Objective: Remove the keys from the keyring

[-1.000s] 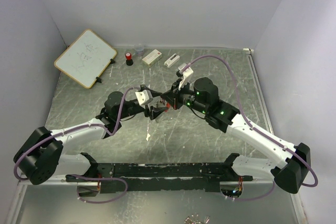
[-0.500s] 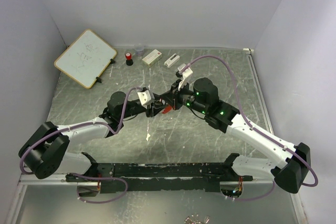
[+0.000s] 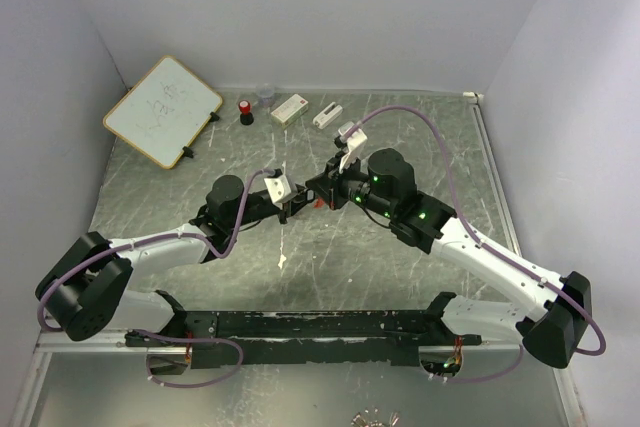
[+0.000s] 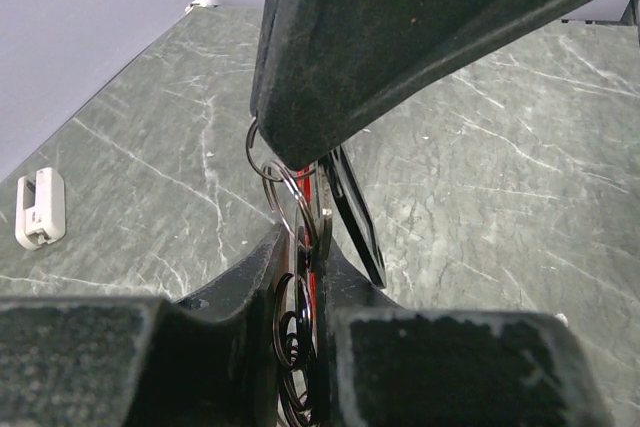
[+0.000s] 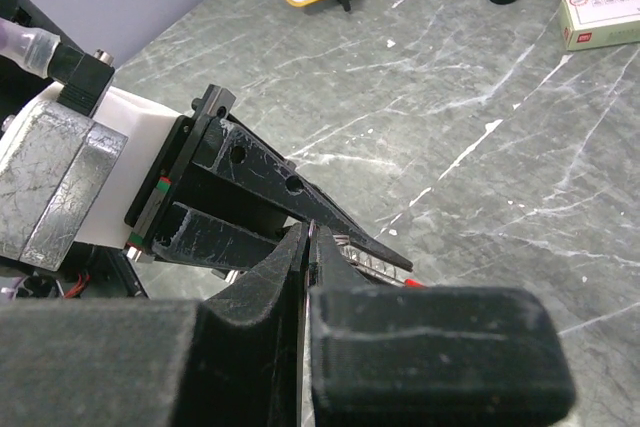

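Note:
Both grippers meet above the middle of the table. My right gripper [image 3: 320,196] [image 5: 312,243] is shut on a thin metal loop of the keyring [image 5: 372,261], whose red clip [image 5: 414,284] peeks out past its fingers. In the left wrist view the silvery rings [image 4: 272,173] and a strip of the red clip [image 4: 309,183] hang under the right gripper's finger. My left gripper [image 3: 299,203] [image 4: 305,282] has its jaws nearly together on the keys [image 4: 324,232] and dark rings of the bunch. A flat black tag [image 4: 356,219] hangs beside them.
A whiteboard [image 3: 162,110] lies at the back left. Along the back stand a red-capped bottle [image 3: 245,110], a clear cup [image 3: 265,95], a white box [image 3: 289,108] and a white clip [image 3: 326,115]. A pale scrap [image 3: 283,261] lies on the table near the arms.
My left gripper has stayed beside the right gripper and narrowed its jaws onto the hanging bunch. The right arm has stayed put.

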